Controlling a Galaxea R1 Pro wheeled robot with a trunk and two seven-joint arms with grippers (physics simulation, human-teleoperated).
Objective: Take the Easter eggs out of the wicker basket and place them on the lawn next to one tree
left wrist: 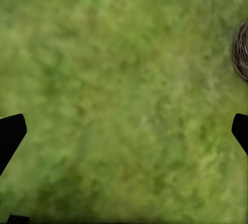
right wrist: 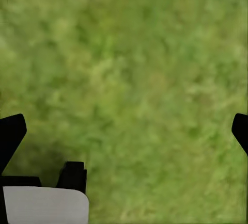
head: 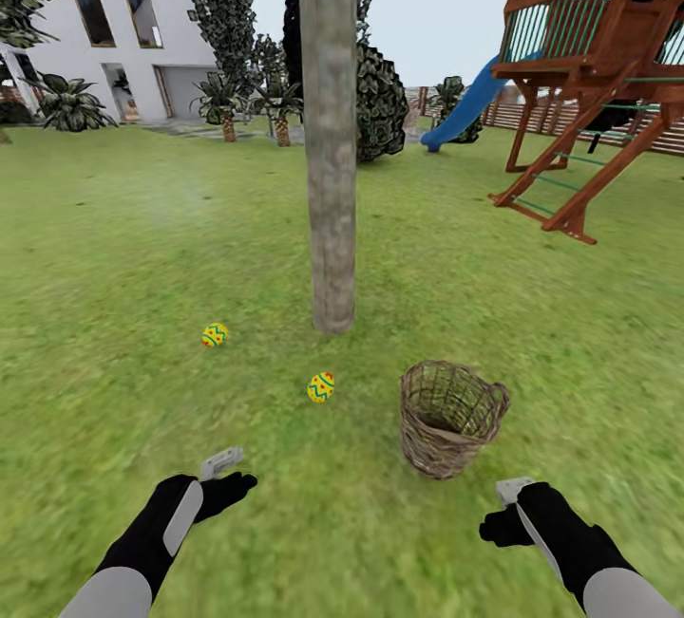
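Two Easter eggs lying on the lawn near the foot of the tree, apart from each other. Wicker basket upright on the grass, right of the trunk; contents not discernible. Left claw and right claw both low over the grass, spread, holding nothing.
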